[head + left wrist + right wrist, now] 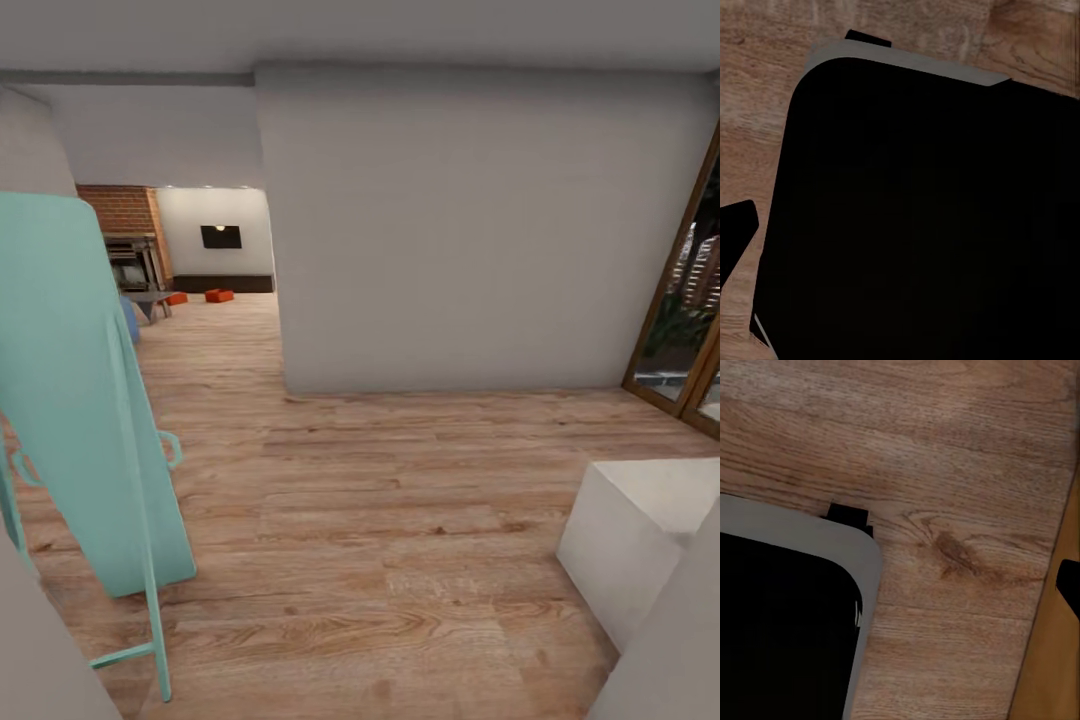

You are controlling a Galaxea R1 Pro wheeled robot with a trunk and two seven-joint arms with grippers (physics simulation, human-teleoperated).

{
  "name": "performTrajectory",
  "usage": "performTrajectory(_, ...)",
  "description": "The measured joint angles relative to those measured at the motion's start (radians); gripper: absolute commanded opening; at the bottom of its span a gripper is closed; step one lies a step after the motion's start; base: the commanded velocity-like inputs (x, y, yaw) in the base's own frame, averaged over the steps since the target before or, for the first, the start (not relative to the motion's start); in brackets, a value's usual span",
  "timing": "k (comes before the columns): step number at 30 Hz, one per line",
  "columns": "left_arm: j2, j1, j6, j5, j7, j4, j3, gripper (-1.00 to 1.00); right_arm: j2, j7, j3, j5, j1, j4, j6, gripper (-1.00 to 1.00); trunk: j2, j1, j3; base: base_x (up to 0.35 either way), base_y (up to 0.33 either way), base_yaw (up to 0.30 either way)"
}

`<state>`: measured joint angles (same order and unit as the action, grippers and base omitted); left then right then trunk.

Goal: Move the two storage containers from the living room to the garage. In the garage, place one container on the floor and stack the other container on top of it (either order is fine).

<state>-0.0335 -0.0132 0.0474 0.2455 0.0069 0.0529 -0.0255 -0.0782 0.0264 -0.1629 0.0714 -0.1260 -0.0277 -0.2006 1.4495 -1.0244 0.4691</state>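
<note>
At my left a turquoise ironing board leans upright. Past it, far down the plank floor, the two storage containers sit near the brick fireplace. A white wall stands ahead, glazed doors at right. Whether my fingers are clenched or released, I cannot tell.

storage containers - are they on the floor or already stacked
On the floor, unstacked: the two storage containers sit apart on the wood plank floor of the far living room, by the fireplace.

Robot base — black, rounded corner, light grey rim; pale white-grey furniture, blocky.
</note>
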Motion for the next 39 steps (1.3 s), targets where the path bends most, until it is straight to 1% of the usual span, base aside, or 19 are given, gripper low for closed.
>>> performTrajectory(10,0.0,0.0,0.0,0.0,0.0,0.0,0.0,1.0,-0.001,0.0,-0.002,0.004,0.0,0.0,-0.001,1.0,0.0,0.0,0.0,0.322,0.0,0.0)
performTrajectory(13,0.001,0.0,-0.001,0.0,0.0,0.0,0.0,1.0,-0.006,0.0,-0.005,0.003,0.0,0.0,0.0,1.0,0.0,0.0,0.0,0.322,0.0,0.0)
performTrajectory(21,0.002,0.0,-0.002,0.0,0.0,0.0,0.0,1.0,-0.007,0.0,-0.007,0.005,0.0,0.0,0.0,1.0,0.0,0.0,0.0,0.322,0.0,0.0)
performTrajectory(39,0.002,0.0,0.0,0.0,0.0,0.0,0.0,1.0,-0.007,0.0,-0.008,0.005,0.0,0.0,0.0,1.0,0.0,0.0,0.0,0.322,0.0,0.0)
